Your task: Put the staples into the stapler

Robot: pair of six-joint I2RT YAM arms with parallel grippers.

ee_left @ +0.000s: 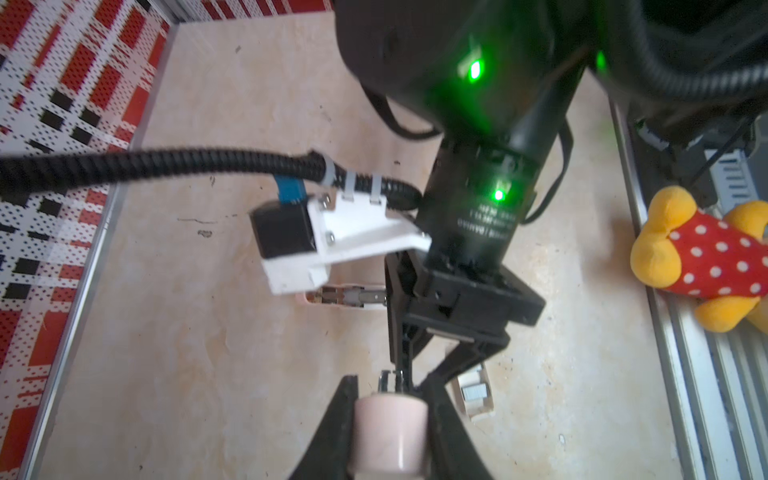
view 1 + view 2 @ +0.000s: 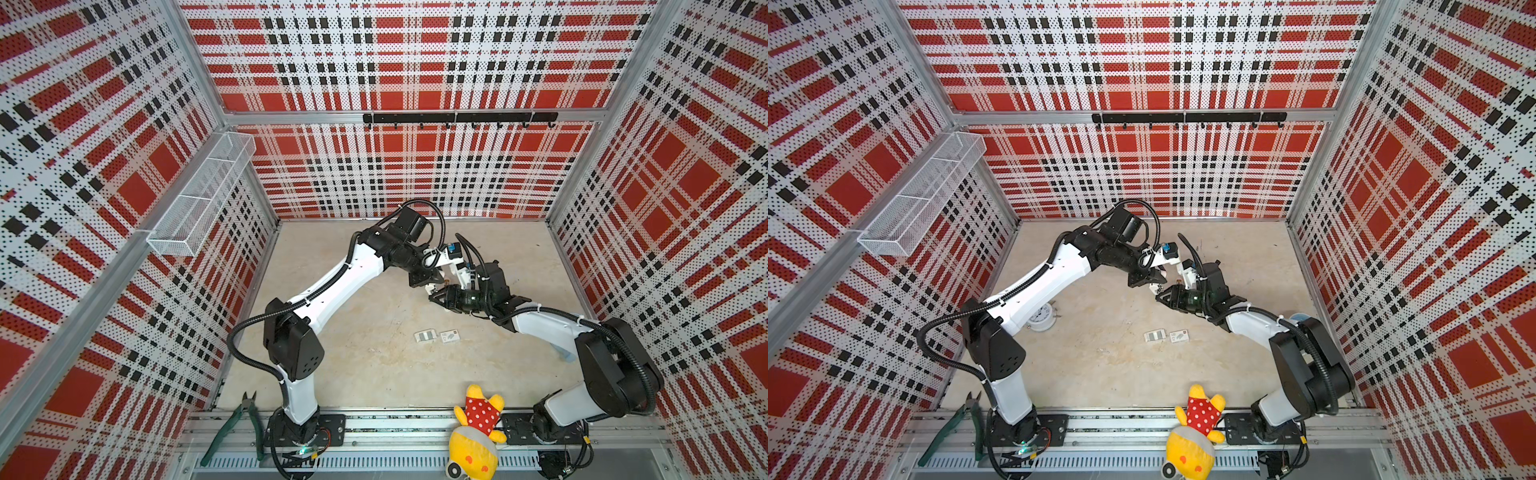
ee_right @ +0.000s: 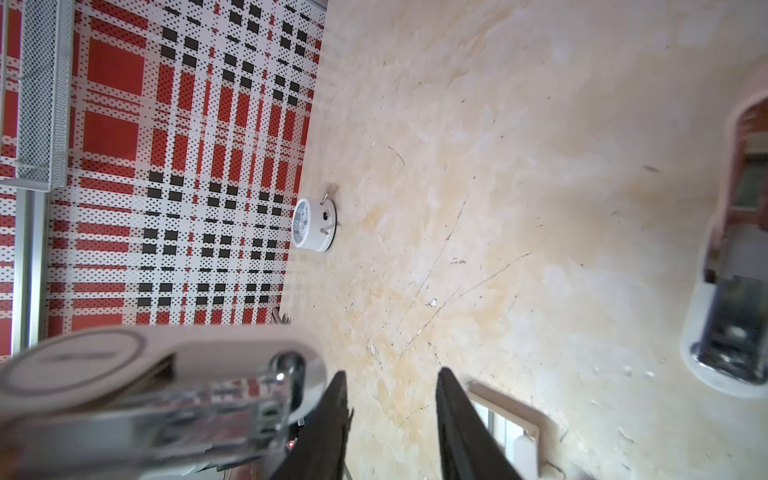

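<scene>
In both top views I am reaching both arms to the middle of the bench [image 2: 374, 374]. My left tool [image 2: 434, 286] and my right tool [image 2: 435, 296] are meeting almost tip to tip, and what the left one is carrying is too small to read here. The staples [image 2: 426, 336] are lying in their open card tray [image 2: 417, 337] on the bench, well apart from both tools on the side nearer my bases. The box sleeve [image 2: 450, 336] is just beside them. My right arm is the nearer one.

The left wrist view is showing my left tool pressed together on the stapler [image 1: 390, 432]. Its long axis is running straight out from that tool toward my right tool, whose fingers [image 1: 398, 353] are pointing down at its metal front end. The staples are sitting on the bench past that tool. A second stapler [image 1: 345, 297] is lying open beyond.

The right wrist view is showing my right tool spread partway, with bare bench between its fingers and nothing pinched. The stapler's metal channel is running crosswise beside one finger, and the card tray is peeking out behind the other. I am judging that the right tool, being free, should be going to the tray for a strip.
</scene>
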